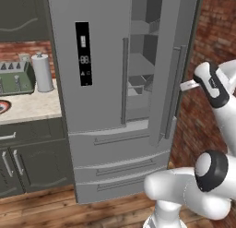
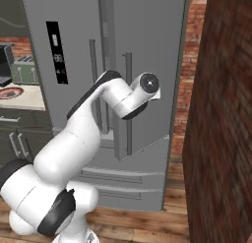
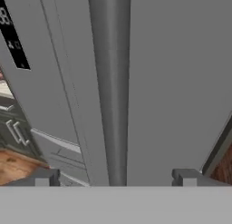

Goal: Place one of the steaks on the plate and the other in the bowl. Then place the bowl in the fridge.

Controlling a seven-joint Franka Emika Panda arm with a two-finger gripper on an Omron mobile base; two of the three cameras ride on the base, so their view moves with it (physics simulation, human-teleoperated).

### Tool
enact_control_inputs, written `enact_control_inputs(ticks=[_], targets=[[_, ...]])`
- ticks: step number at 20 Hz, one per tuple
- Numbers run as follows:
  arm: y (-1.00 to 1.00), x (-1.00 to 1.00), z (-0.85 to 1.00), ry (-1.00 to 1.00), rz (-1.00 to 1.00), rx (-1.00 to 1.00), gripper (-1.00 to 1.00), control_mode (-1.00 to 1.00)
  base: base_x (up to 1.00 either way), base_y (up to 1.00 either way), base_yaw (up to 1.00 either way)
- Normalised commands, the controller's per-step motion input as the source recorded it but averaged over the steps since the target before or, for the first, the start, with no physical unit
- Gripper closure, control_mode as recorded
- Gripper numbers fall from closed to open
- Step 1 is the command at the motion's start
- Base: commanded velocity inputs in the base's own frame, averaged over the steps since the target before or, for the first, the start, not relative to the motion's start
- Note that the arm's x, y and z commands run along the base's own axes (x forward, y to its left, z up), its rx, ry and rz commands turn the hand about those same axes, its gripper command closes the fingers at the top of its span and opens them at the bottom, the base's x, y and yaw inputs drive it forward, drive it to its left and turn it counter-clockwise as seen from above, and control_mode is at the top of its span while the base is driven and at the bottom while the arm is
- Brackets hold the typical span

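Gripper (image 3: pixel 115 177) stood wide open, holding nothing, its two dark fingertips (image 3: pixel 44 177) set either side of a long vertical door handle (image 3: pixel 110 91) seen close up in the hand view, w/ the handle running up between them. The fridge (image 1: pixel 106 144), tall grey steel, filled the middle of the room: black display strip (image 1: pixel 83 54) on its left door, three drawers (image 1: pixel 120 171) below, and the right door (image 1: pixel 171 70) swung partly open, showing grey shelves (image 1: pixel 140 61) inside. To the fridge's left ran a pale counter (image 1: pixel 27 109) over dark green cabinets (image 1: pixel 27 162), w/ a paper towel roll (image 1: pixel 43 72) and a green toaster (image 1: pixel 16 77) against a red brick backsplash. A red-rimmed plate (image 2: pixel 10 93) sat on that counter at the far left edge. Floor was warm wood planks (image 1: pixel 46 208); a brick wall (image 2: pixel 221 138) rose close on the right. The white arm (image 2: pixel 98 114) reached up towards the open door.
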Motion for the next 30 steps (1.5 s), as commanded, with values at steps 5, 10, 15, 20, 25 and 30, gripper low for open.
enact_control_inputs(ticks=[5, 10, 15, 20, 25, 30], targets=[[0.64, -0.47, 0.16, 0.04, -0.10, -0.17, -1.00, -1.00, 0.00, 0.00, 0.00], [1.00, 0.00, 0.01, 0.14, -0.14, -0.35, -1.00, -1.00, 0.00, 0.00, 0.00], [0.92, 0.09, -0.02, 0.13, -0.03, -0.44, -1.00, -1.00, 0.00, 0.00, 0.00], [0.31, 0.49, 0.00, 0.21, 0.00, -0.30, -1.00, -1.00, 0.00, 0.00, 0.00], [0.06, 0.69, 0.00, 0.22, 0.00, -0.27, -1.00, -1.00, 0.00, 0.00, 0.00], [0.36, 0.64, -0.09, 0.19, 0.00, -0.34, -1.00, -1.00, 0.00, 0.00, 0.00]])
